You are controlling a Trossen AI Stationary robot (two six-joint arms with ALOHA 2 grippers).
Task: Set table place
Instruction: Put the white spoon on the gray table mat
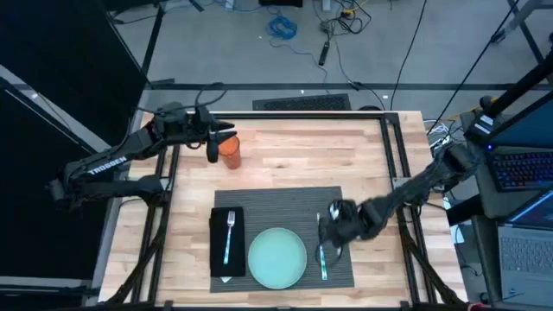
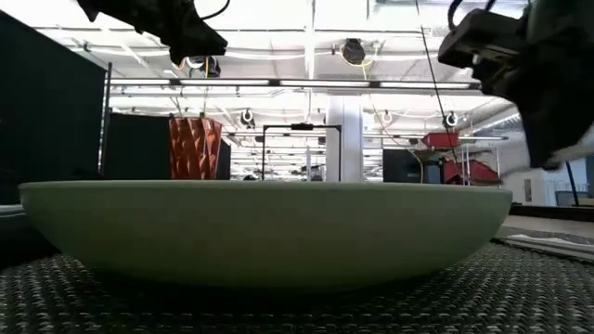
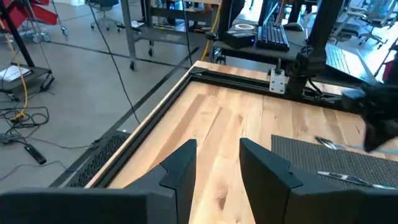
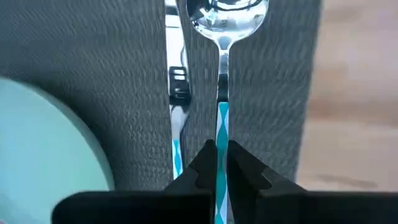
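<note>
A dark grey ribbed placemat lies on the wooden table. On it are a pale teal plate and a black napkin with a fork on top. A knife lies on the mat to the right of the plate. Beside the knife is a spoon, and my right gripper is shut on it. My left gripper hangs open at the far left, above an orange faceted cup that stands on the table. My right gripper pinches the spoon's teal-and-white handle between its two fingertips, coming from above. The spoon runs straight ahead of the fingers, parallel to the knife, bowl up, over the mat's right part. I cannot tell whether it rests on the mat or hangs just above it.
Bare wood lies between the cup and the mat's far edge, and along the table's right side. Black frame rails run along the table's edges. A keyboard and laptops stand beyond the right edge.
</note>
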